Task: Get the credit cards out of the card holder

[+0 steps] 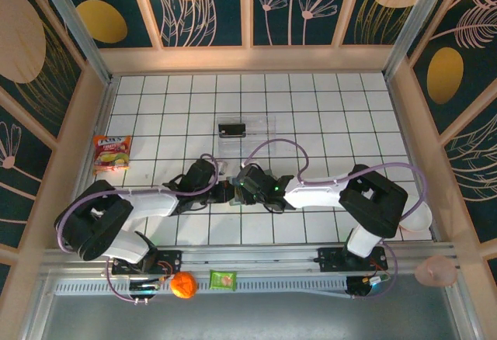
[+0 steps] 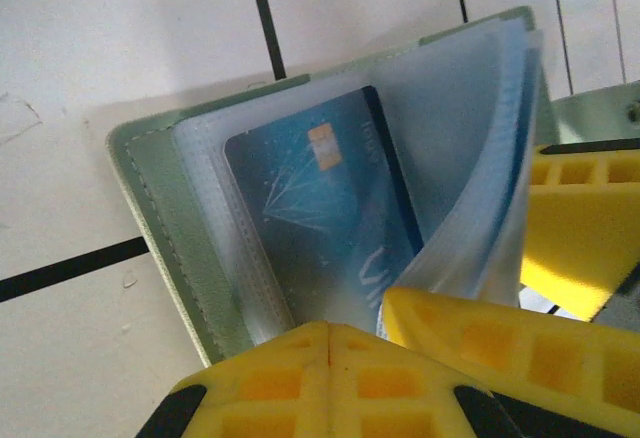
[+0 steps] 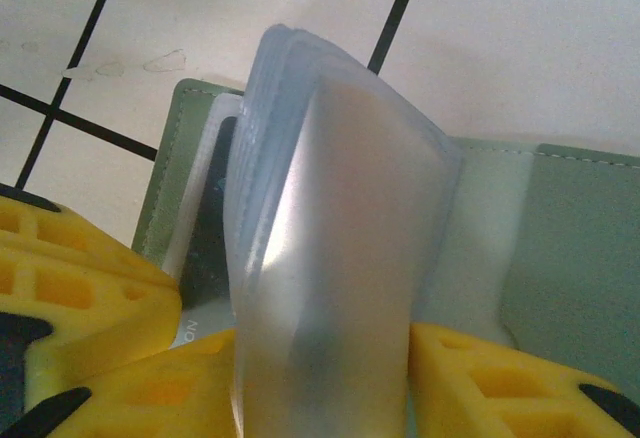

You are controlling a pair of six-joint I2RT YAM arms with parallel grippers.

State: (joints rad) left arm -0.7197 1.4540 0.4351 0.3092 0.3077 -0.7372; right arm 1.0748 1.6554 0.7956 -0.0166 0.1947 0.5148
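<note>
**A:** Where is the card holder?

**B:** The card holder (image 2: pixel 165 218) lies open on the white gridded table (image 1: pixel 326 107), near the middle, where the tips of the two arms meet. Its grey-green cover is flat. A sheaf of clear sleeves (image 3: pixel 340 228) stands up from the spine.

**A:** And the cards?

**B:** One blue credit card (image 2: pixel 320 218) sits inside a sleeve lying flat on the cover (a small gold chip shows near its top edge). I cannot make out any other cards.

**A:** What are the hands doing?

**B:** The right gripper (image 3: pixel 325 368) has a yellow finger on each side of the raised sheaf, closed on it and holding it clear of the blue card. The left gripper (image 2: pixel 328 348) has its fingers pressed together with no gap. Their tips are at the near edge of the blue card's sleeve, but I cannot tell whether they pinch it.

**A:** Anything else?

**B:** A clear tray (image 1: pixel 264 123) lies just beyond the holder, and a snack packet (image 1: pixel 111 152) lies near the table's left edge.
</note>
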